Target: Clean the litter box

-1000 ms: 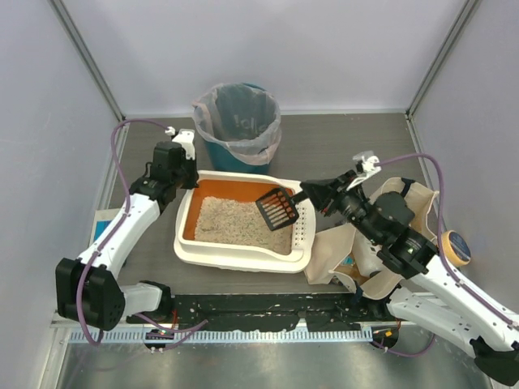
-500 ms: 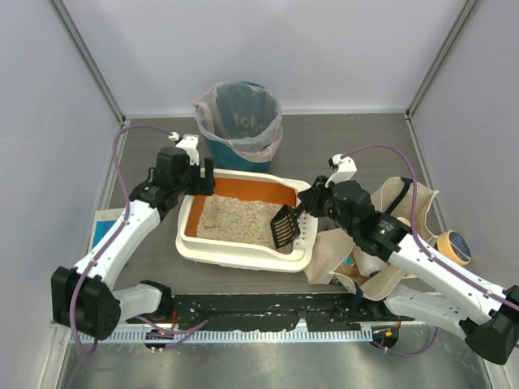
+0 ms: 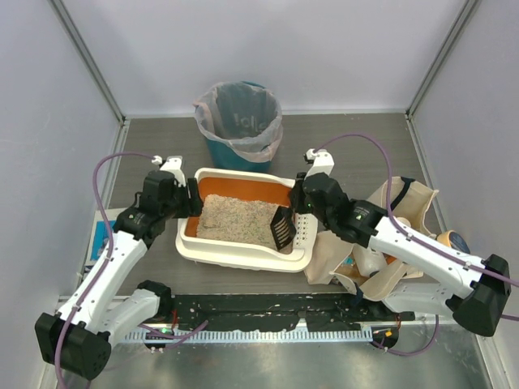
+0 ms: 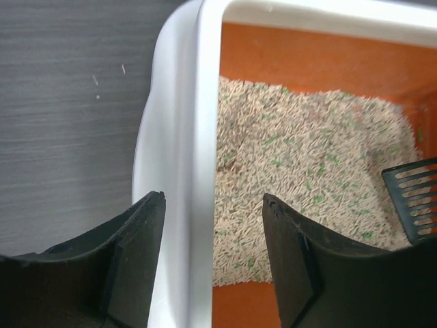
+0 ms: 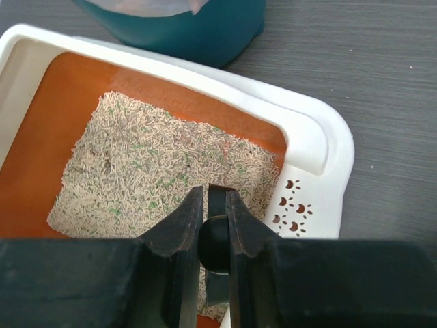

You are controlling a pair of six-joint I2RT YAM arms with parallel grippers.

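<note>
Low, right pincer (image 5: 213, 198) around scoop handle (image 5: 217, 246)

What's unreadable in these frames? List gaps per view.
1. Right wrist: the scoop head, hidden under the right claw; only its handle shows.
2. Top: whether the scoop carries clumps, too small.
3. Left wrist: whether the left claw touches the litter box rim it straddles; depth unclear.
4. Top: tote bag contents, partly covered by the right arm.

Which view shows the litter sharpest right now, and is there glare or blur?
Top external: even light, litter box glare-free, sharp but small. Left wrist: litter crisp, left gripper dark, soft-edged. Right wrist: litter crisp, right gripper and scoop handle blurred near lens.
</note>
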